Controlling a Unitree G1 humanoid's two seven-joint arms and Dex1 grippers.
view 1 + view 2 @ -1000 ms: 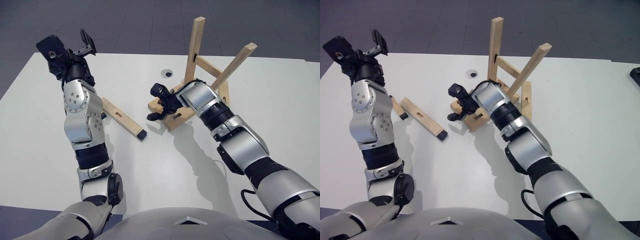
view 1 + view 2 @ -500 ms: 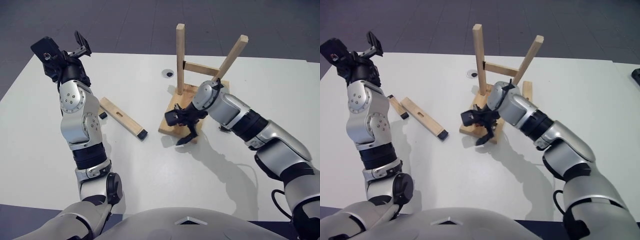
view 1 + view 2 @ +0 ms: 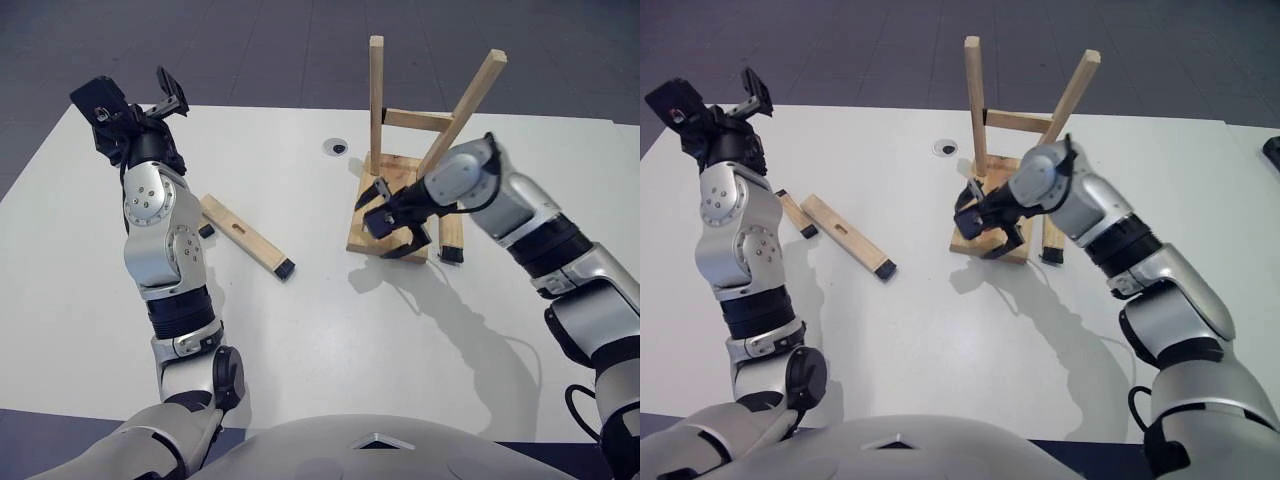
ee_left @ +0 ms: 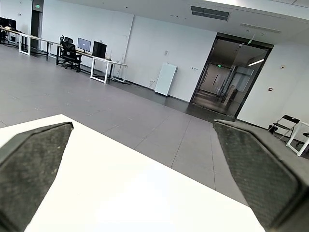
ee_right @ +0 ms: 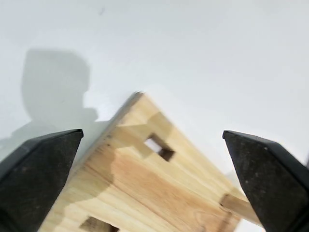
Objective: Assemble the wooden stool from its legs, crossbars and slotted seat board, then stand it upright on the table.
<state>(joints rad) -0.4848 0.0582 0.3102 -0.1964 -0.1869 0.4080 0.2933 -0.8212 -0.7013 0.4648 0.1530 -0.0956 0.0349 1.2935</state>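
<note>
Short piece (image 3: 793, 213) left of loose leg (image 3: 245, 235), half hidden behind left arm. Capped leg (image 3: 451, 238) right of board (image 3: 362, 232), mostly behind right arm. Board flat on table (image 3: 300, 330), centre-right: pale wood, square slots. Straight leg (image 3: 376, 100) and leaning leg (image 3: 465, 105) stick up from it, crossbar (image 3: 415, 120) between. Right gripper (image 3: 385, 222) spread wide just over board, empty. Left gripper (image 4: 143, 124) raised far left, spread too, empty.
</note>
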